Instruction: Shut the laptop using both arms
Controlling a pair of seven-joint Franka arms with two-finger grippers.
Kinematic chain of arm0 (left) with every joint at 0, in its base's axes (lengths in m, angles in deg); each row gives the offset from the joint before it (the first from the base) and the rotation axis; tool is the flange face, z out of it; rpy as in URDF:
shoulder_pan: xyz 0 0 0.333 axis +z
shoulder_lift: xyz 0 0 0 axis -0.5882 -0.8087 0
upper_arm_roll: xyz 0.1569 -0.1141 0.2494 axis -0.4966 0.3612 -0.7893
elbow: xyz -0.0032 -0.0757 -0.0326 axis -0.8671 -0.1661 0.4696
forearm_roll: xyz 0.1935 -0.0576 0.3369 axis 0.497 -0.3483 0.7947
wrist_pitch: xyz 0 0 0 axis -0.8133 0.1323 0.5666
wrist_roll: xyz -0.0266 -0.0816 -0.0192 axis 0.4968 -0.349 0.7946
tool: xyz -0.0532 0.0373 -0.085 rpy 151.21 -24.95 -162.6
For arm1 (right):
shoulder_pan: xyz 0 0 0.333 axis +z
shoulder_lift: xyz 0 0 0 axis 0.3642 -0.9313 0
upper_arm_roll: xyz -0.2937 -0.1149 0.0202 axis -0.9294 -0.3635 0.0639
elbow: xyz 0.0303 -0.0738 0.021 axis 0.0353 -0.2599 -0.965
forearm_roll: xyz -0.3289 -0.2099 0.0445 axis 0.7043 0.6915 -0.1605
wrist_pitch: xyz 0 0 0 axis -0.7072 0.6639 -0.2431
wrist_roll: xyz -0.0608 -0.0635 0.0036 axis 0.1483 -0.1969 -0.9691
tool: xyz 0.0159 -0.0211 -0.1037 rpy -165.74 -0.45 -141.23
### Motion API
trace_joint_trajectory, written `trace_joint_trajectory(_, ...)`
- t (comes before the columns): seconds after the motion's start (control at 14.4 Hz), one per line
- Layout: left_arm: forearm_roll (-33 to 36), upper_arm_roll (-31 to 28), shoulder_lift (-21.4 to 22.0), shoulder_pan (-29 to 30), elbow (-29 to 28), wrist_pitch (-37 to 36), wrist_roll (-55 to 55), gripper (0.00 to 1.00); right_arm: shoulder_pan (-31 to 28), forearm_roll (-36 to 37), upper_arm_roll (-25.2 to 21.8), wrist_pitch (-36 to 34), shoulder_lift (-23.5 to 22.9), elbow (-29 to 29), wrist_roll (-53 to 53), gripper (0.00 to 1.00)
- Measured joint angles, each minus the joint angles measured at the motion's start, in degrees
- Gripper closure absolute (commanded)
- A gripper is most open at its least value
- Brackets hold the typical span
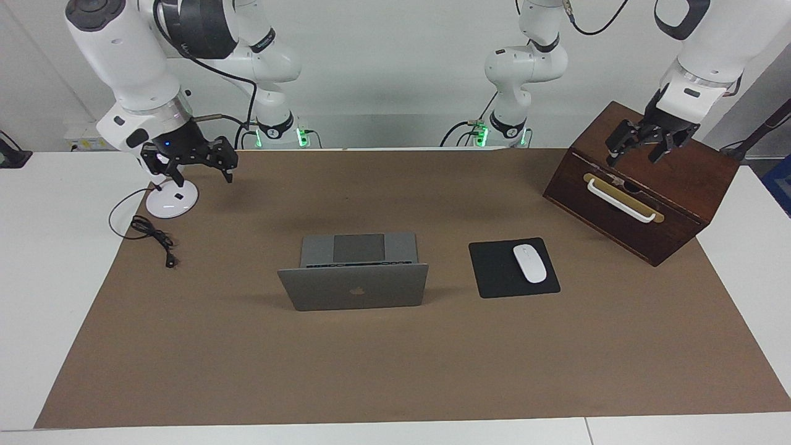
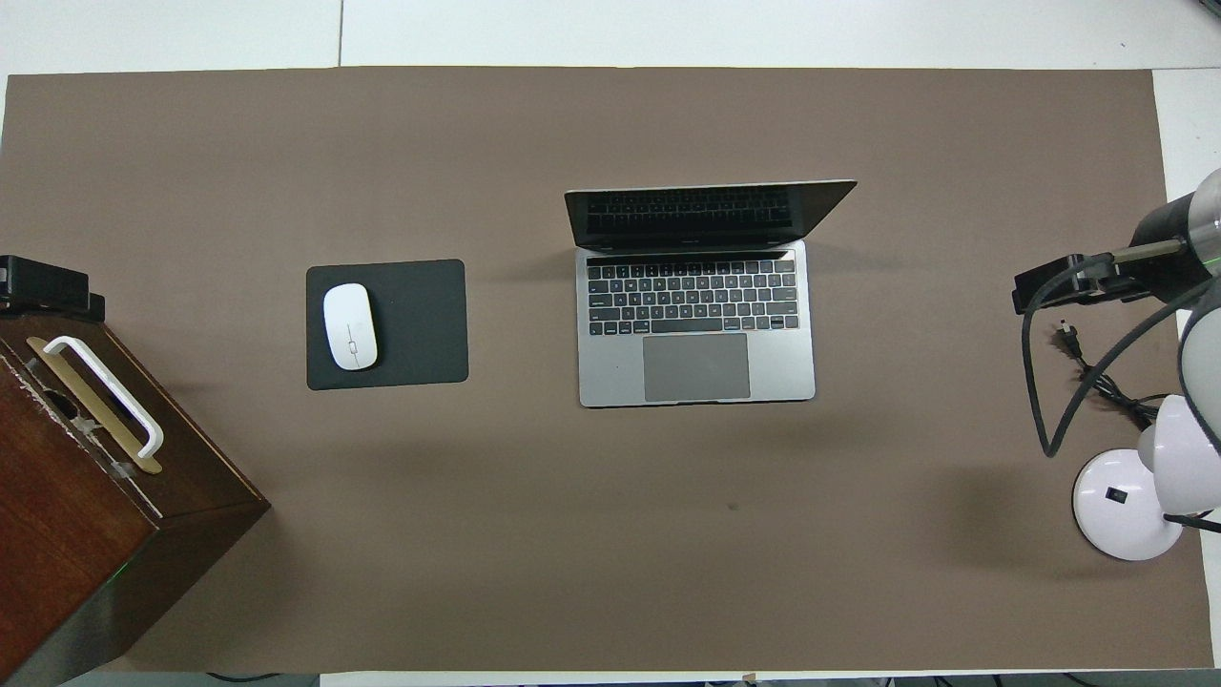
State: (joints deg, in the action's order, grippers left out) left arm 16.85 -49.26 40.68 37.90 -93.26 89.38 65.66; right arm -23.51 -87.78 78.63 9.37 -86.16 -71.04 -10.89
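Laptop [image 1: 353, 287] open mid-table, well apart from both claws: left claw [image 1: 638, 150] in front of box, right claw [image 1: 199, 170] seemingly between laptop and lamp; both released.

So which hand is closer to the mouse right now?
Left. The left hand hangs in front of the wooden box at the mouse's end; the right hand is short of the lamp base, past the laptop.

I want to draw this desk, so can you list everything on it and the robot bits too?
laptop: one, silver-grey, open, middle of the brown mat.
mouse pad: one, black, beside the laptop toward the left arm's end.
mouse: one, white, on the mouse pad.
wooden box: one, dark brown, white handle, left arm's end.
lamp base: one, white, black cable, right arm's end.
left gripper: black, open, in front of the wooden box.
right gripper: black, open, between the laptop and the lamp base.
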Motion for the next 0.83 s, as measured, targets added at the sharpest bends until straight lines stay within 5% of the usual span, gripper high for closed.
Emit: trace_joint_trajectory(0.83, 0.0, 0.0, 0.0, 0.0, -0.1, 0.1, 0.0, 0.00, 0.7, 0.0, 0.2, 1.4, 0.0, -0.3, 0.0, 0.00)
